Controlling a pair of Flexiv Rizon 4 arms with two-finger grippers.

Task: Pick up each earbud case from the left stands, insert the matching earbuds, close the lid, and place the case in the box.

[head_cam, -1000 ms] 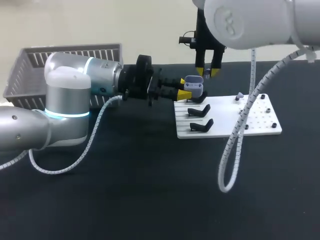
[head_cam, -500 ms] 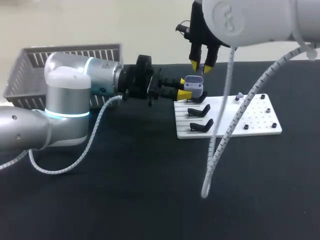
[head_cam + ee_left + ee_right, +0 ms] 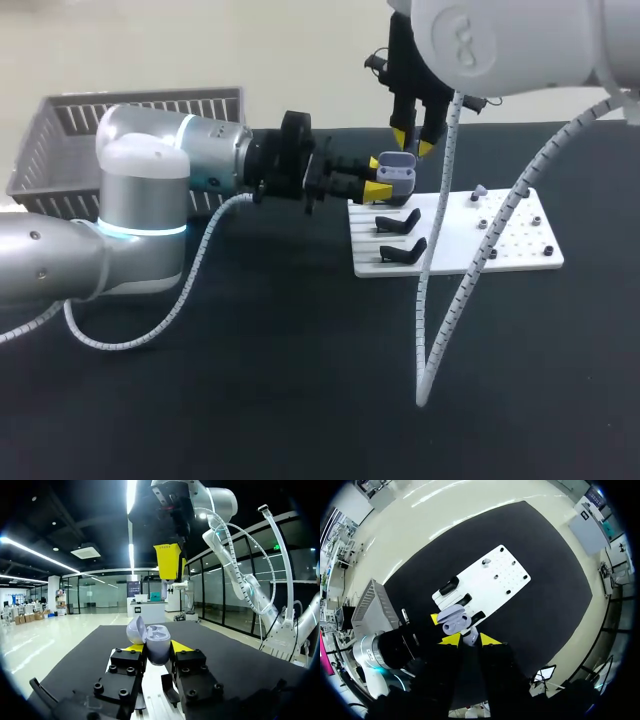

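My left gripper [image 3: 380,177] comes in level from the left and is shut on an open lavender earbud case [image 3: 399,172], held just above the white board's back-left corner. In the left wrist view the case [image 3: 159,644] sits between the yellow tips with its lid [image 3: 134,630] swung back. My right gripper [image 3: 413,146] hangs over the case, pointing down, shut on a small lavender earbud [image 3: 469,638]. From the right wrist view the case [image 3: 453,620] lies to the upper left of that earbud. Another lavender earbud [image 3: 479,190] rests on the board.
The white board [image 3: 520,243] carries three empty black stands [image 3: 398,222] [image 3: 403,251] on its left and several small black pegs on its right. A grey slatted basket [image 3: 60,140] stands at the back left, behind my left arm. A white cable loop droops from my right arm over the board.
The left gripper has carried the case slightly to the right. The right gripper swung a little left and up, then came back over the case; its cable has swung.
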